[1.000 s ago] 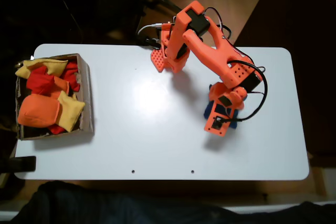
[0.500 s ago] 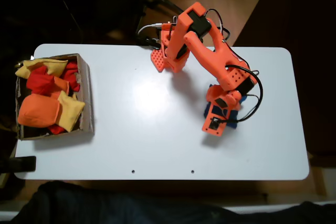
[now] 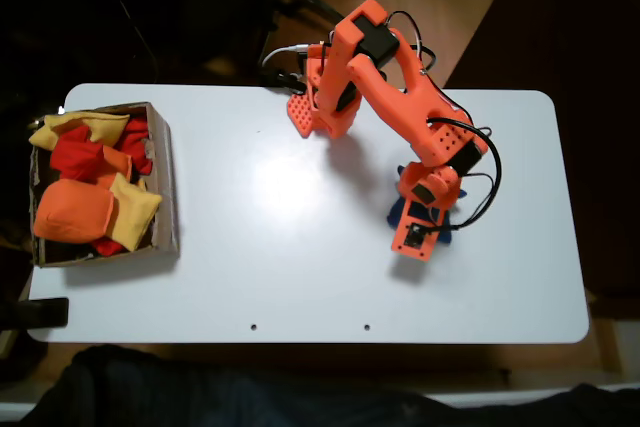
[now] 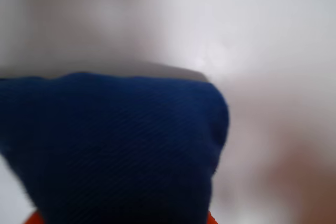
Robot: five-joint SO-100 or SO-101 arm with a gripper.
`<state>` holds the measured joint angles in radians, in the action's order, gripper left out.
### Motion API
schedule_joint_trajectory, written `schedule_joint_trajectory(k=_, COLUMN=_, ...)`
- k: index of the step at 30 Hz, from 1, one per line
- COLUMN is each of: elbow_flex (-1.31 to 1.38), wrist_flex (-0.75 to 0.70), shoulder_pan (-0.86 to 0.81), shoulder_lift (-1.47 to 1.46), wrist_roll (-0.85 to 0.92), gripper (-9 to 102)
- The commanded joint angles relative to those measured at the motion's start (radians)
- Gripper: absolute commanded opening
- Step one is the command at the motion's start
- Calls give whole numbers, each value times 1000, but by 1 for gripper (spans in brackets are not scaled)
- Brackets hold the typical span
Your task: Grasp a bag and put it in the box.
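Note the open white table (image 3: 300,277) between the arm (image 3: 400,107) and the box (image 3: 166,187): in the fixed view that stretch is bare. The box sits at the table's left edge, holding orange, yellow and red beanbags (image 3: 85,197). The bag (image 3: 399,211) lies right of centre, well apart from the box and clear of the right and near edges. The claw (image 3: 418,232) sits directly over it, covering most of it. In the wrist view the bag (image 4: 121,150) is blurred and cut off at the bottom. The claw is open, but you cannot tell exactly how far or whether it is moving.
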<state>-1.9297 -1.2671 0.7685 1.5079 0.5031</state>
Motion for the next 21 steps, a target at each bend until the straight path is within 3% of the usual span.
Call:
schedule_joint_trajectory(k=1, elbow_flex=-26, wrist_flex=2, shoulder_pan=0, shoulder_lift=5, wrist_roll=0, gripper=26)
schedule_joint_trajectory(k=5, elbow_flex=-34, wrist_flex=3, shoulder_pan=0, shoulder_lift=21, wrist_roll=6, gripper=15)
schedule_joint_trajectory(k=13, elbow_flex=-17, wrist_flex=-34, shoulder_pan=-12, shoulder_lift=133, wrist_roll=-12, gripper=13)
schedule_joint_trajectory(k=21, elbow_flex=141, wrist_flex=-173, shoulder_pan=-49, shoulder_lift=275, wrist_roll=-71, gripper=12)
